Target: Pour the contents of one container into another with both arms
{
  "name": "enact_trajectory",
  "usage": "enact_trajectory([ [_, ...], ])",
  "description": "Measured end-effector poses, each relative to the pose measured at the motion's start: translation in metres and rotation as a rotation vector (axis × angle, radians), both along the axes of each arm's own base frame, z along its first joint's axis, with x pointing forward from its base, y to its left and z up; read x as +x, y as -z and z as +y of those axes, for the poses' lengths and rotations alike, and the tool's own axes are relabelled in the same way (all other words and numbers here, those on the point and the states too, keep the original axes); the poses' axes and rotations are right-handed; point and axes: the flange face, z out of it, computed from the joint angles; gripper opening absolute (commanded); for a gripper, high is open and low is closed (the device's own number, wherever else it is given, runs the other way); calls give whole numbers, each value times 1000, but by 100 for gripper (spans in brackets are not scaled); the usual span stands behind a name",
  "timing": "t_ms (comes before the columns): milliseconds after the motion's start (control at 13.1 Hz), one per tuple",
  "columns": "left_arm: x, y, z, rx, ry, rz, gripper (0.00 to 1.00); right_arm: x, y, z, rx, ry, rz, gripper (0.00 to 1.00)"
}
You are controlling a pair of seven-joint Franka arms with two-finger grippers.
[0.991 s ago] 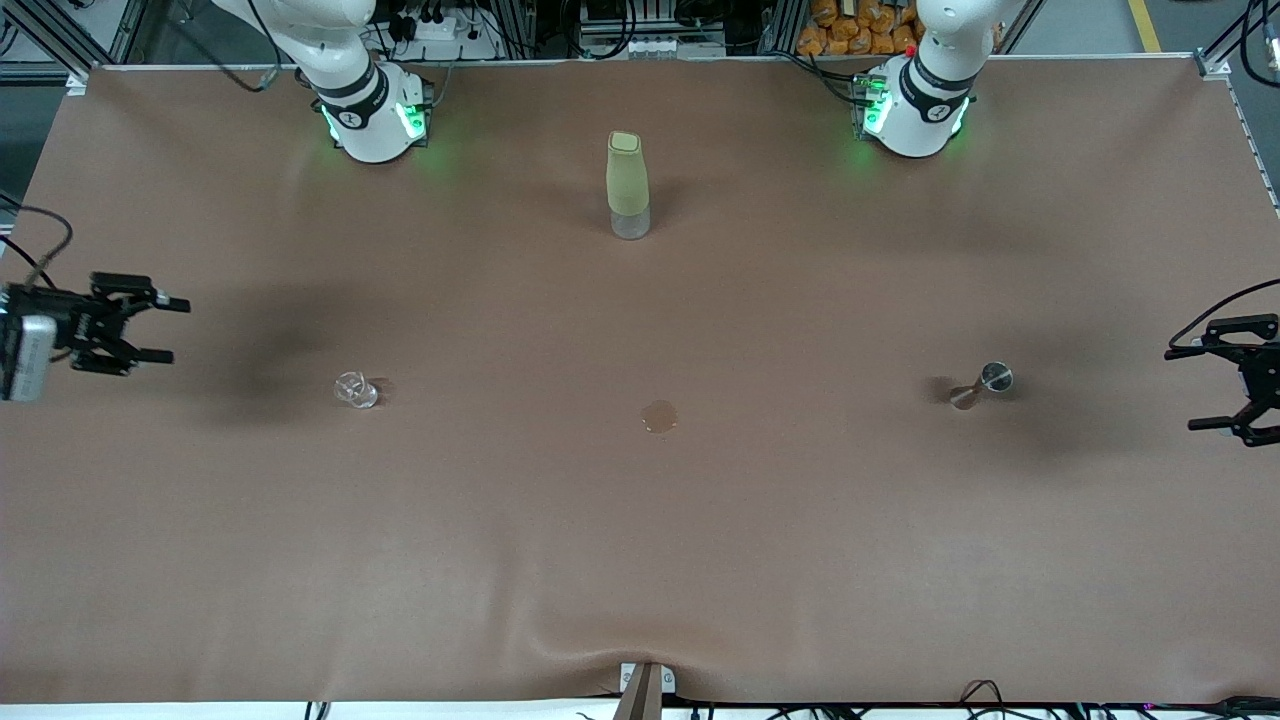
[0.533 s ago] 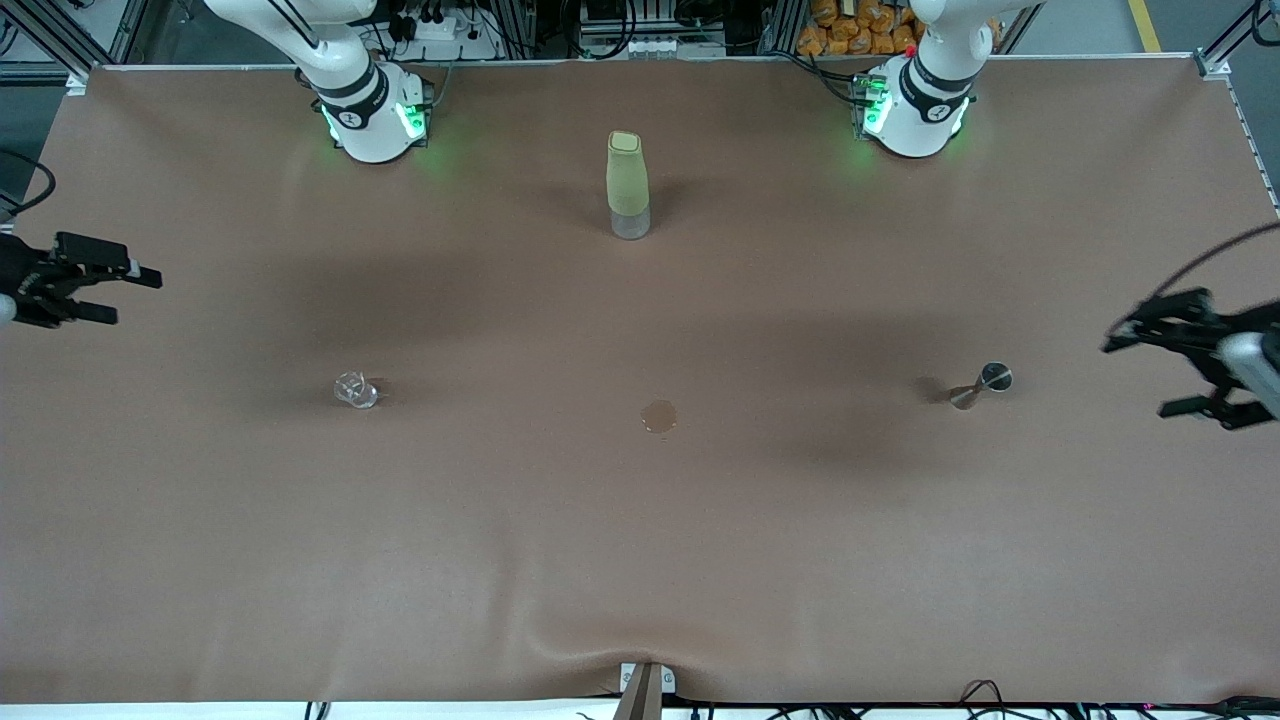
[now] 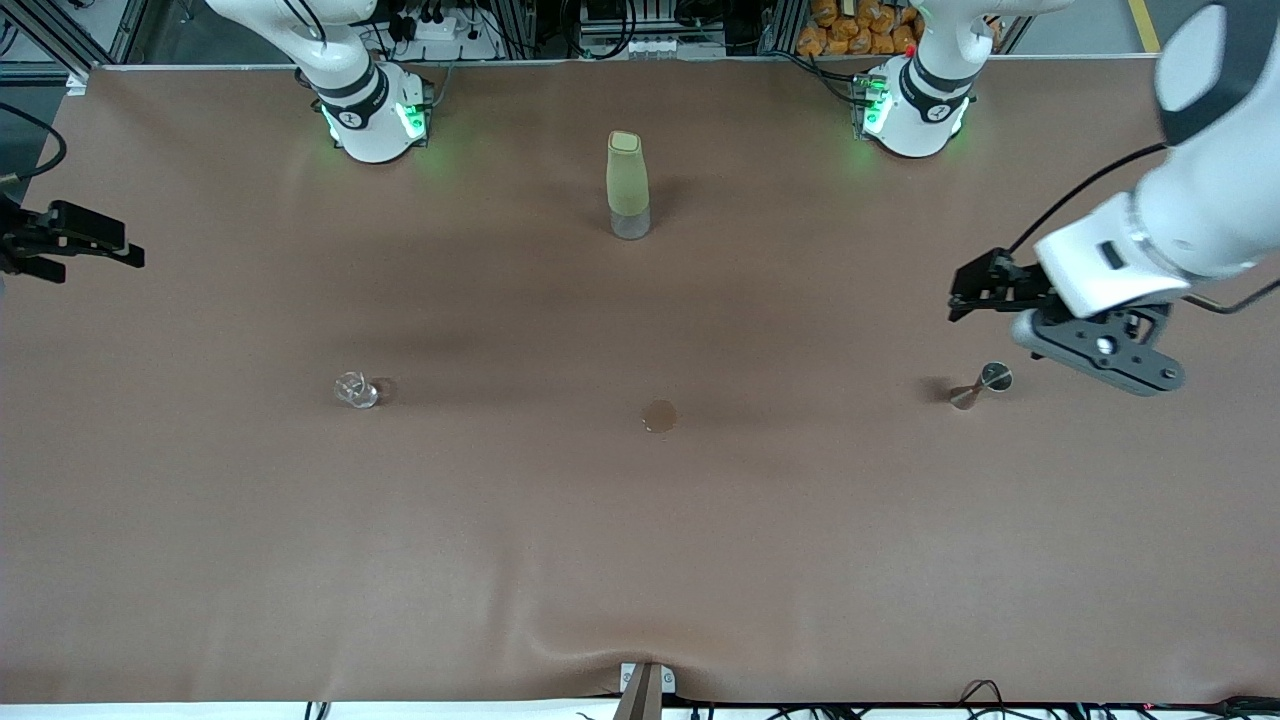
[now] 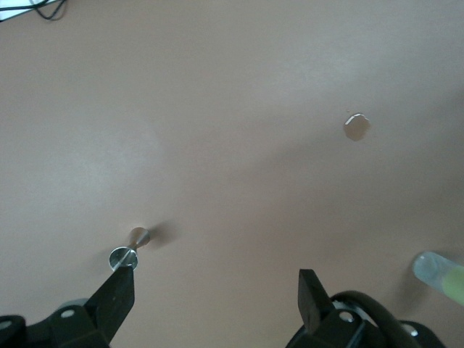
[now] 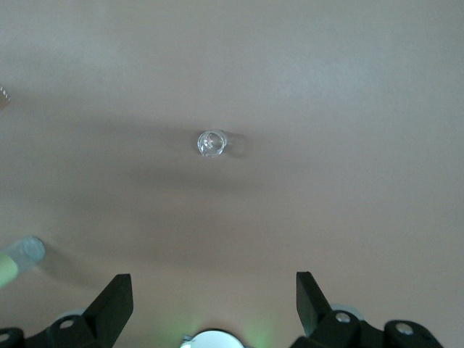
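While bottle stands upright, both grippers spread

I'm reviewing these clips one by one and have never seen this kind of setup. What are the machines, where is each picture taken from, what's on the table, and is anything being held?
Two white robot arms stand at a brown table. The wide picture looks down from across the table; the other two come from cameras on each arm's wrist. On the table stand a tall green bottle, a small clear glass toward the right arm's end, a metal jigger toward the left arm's end, and a small round disc between them. The left gripper hangs open above the table beside the jigger. The right gripper hangs open at the table's edge. Neither holds anything.
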Motion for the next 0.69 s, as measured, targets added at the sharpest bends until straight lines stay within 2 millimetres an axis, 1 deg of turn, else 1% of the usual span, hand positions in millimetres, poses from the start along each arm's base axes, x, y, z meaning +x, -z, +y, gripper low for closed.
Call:
enact_trajectory([
  [76, -1, -5, 7, 16, -20, -14, 100, 0, -1, 4, -9, 28, 5, 100],
  [152, 0, -13, 25, 25, -54, -28, 100, 0, -3, 6, -19, 41, 3, 100],
  [229, 0, -22, 47, 33, -93, -44, 100, 0, -5, 4, -33, 49, 2, 100],
  [305, -5, -34, 67, 38, -135, -58, 100, 0, -5, -1, -42, 56, 0, 100],
  [457, -31, -50, 86, 42, -266, -53, 100, 3, -5, -10, -59, 71, -22, 100],
  [533, -46, -55, 94, 44, -334, -45, 100, 6, -5, -13, -66, 77, -38, 100],
  [686, -75, -59, 106, 48, -401, -38, 100, 9, -5, -15, -85, 77, -61, 100],
])
